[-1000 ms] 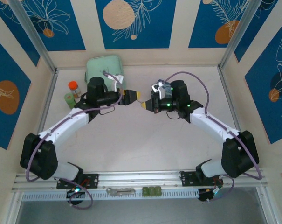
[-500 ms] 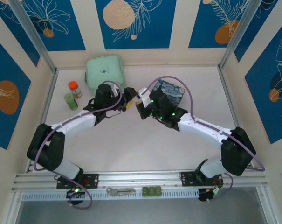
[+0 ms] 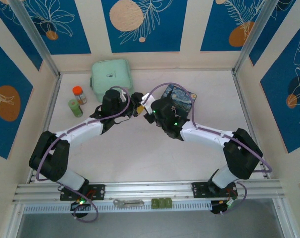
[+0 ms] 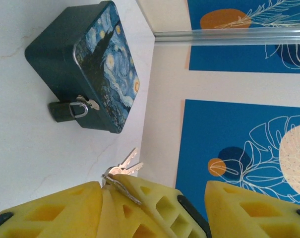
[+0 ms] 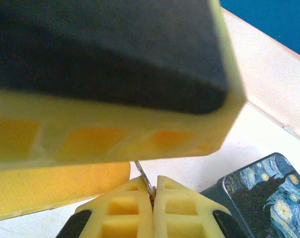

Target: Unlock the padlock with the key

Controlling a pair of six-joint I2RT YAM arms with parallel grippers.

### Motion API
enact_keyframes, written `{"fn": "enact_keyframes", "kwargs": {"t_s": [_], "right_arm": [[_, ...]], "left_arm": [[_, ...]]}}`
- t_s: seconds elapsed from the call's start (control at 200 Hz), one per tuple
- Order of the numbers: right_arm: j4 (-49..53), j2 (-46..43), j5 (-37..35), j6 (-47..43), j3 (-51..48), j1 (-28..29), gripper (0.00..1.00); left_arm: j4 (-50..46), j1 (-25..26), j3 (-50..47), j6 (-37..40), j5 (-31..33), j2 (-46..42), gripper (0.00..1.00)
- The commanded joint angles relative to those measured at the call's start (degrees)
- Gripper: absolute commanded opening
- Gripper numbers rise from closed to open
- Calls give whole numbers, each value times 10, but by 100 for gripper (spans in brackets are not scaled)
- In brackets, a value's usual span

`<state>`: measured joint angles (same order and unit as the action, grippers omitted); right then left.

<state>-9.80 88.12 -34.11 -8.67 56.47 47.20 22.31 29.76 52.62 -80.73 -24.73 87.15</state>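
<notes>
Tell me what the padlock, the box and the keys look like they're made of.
The padlock: dark matte metal body, shiny silvery shackle. The box: likely tin, glossy printed painting, rolled silvery rim. The keys: bright bare metal, probably steel or nickel-plated.

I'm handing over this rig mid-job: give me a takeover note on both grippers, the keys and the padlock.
Left gripper: open, fingers either side of the right gripper's tips.
Right gripper: shut on the keys, held off the table.
Padlock: shackle through the hasp of the tin box, not opened.
Done: keys picked up.
Left: finish the handover if intended, insert key, turn, release shackle.
</notes>
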Motion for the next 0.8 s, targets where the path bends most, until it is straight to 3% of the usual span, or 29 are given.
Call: {"fn": "enact_keyframes", "kwargs": {"t_s": [0.0,0.13,0.22,0.33,0.48,0.585,0.68,0.795], "right_arm": [[-11,-6,-4,-1,-7,1,0],[42,-34,106,88,-7,-37,0],[90,-59,281,189,-2,-107,0],[69,-82,510,305,-20,-198,0],[54,-75,713,389,-22,-273,0],[50,-74,775,409,-29,-301,0],[56,-81,796,406,-38,-319,0],[97,-97,794,379,-43,-332,0]], "left_arm": [[22,1,-4,-2,8,-4,56],[10,-1,-2,16,17,-4,61],[-4,-9,-1,45,21,-11,70],[-33,-18,0,101,36,-21,78],[-24,-25,-6,167,67,-12,78],[71,-23,-12,187,46,35,76],[184,-20,-8,189,8,102,74],[243,-9,16,205,-9,185,73]]}}
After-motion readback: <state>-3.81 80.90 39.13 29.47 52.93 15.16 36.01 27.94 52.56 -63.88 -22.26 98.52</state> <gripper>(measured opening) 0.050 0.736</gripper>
